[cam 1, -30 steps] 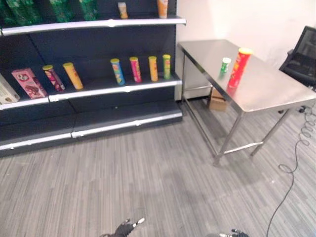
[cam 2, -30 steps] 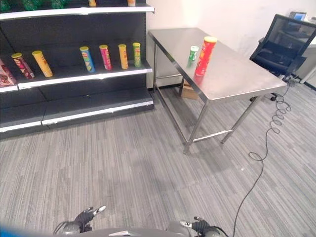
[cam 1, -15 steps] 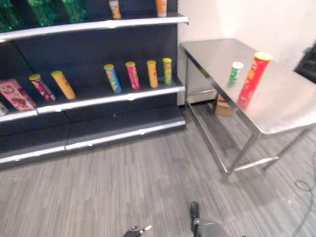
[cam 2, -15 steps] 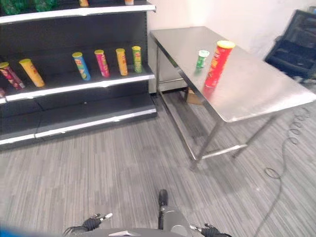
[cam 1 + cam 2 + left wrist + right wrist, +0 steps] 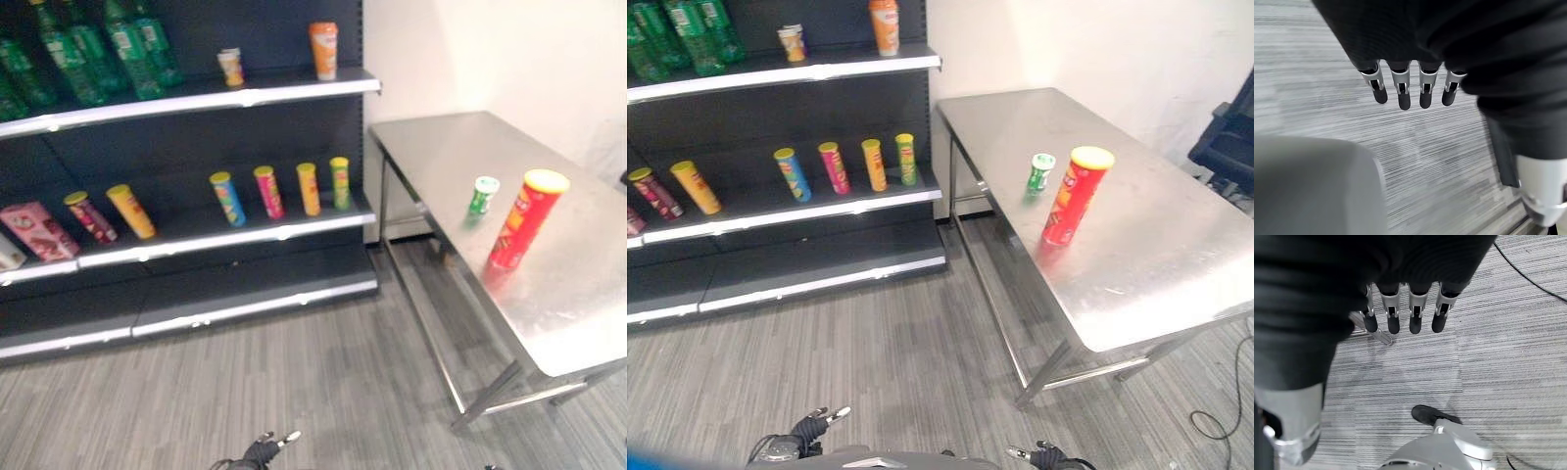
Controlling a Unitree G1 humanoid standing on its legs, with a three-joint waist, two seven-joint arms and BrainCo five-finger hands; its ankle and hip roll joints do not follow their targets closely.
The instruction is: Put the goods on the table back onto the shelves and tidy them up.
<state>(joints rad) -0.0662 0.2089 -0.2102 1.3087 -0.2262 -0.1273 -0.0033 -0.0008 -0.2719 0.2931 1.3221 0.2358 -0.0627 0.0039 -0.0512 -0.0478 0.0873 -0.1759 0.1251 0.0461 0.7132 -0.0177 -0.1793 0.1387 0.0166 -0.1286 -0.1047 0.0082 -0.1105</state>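
A tall red can with a yellow lid stands on the steel table at the right. A small green can with a white lid stands just behind it. Dark shelves rise at the left, with a row of coloured cans on the middle shelf. My left hand hangs low over the floor, fingers straight and holding nothing. My right hand also hangs by my side, fingers straight and empty. Both are far from the table.
Green bottles, a small cup and an orange container stand on the top shelf. A pink box and two leaning cans sit at the shelf's left. Grey carpet lies between shelves and table. A dark chair shows at the right.
The whole picture has shifted: the camera moved closer to the table and tilted up, bringing the top shelf into view. The cans have not moved.
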